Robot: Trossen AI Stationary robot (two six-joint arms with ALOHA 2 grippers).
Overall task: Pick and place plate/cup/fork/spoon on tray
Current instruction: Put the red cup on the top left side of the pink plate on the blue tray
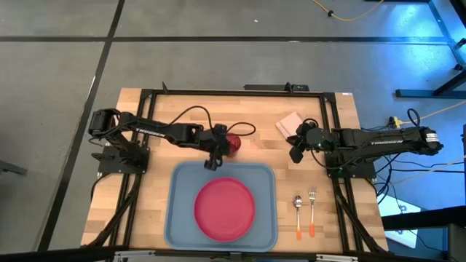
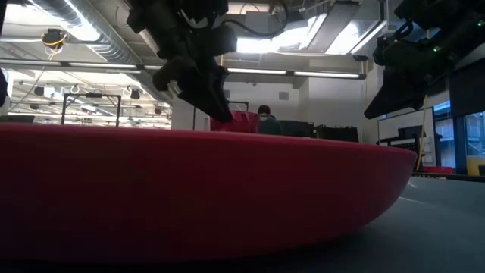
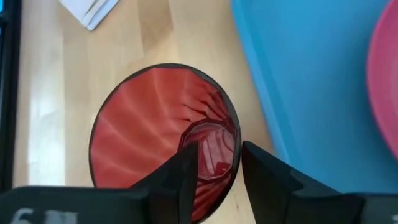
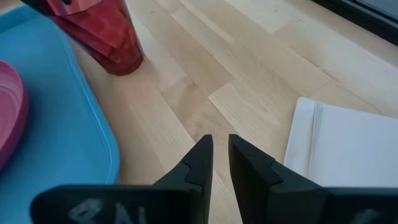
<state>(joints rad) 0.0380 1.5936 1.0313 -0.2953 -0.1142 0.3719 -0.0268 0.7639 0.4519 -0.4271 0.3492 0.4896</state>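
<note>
1. Toward the bench's left half, the left gripper (image 1: 216,154) hangs over the small dark red faceted plastic cup (image 1: 232,144), which stands on the wood just beside the tray's far edge; in the left wrist view one finger (image 3: 189,171) sits inside the cup's rim and the other outside, straddling the wall, with no firm clamp visible.
2. At the bench's near edge lies one large light blue rectangular plastic tray (image 1: 178,211) with a raised rim; it holds one round flat pink-red plastic plate (image 1: 224,208) and nothing else.
3. Near the bench's far right corner lies one white folded napkin (image 1: 287,123); the right gripper (image 1: 296,154) hovers beside it, jaws narrow and empty.
4. Right of the tray, on bare wood, lie one orange-handled silver metal spoon (image 1: 298,216) and one orange-handled silver metal fork (image 1: 312,212), side by side.
</note>
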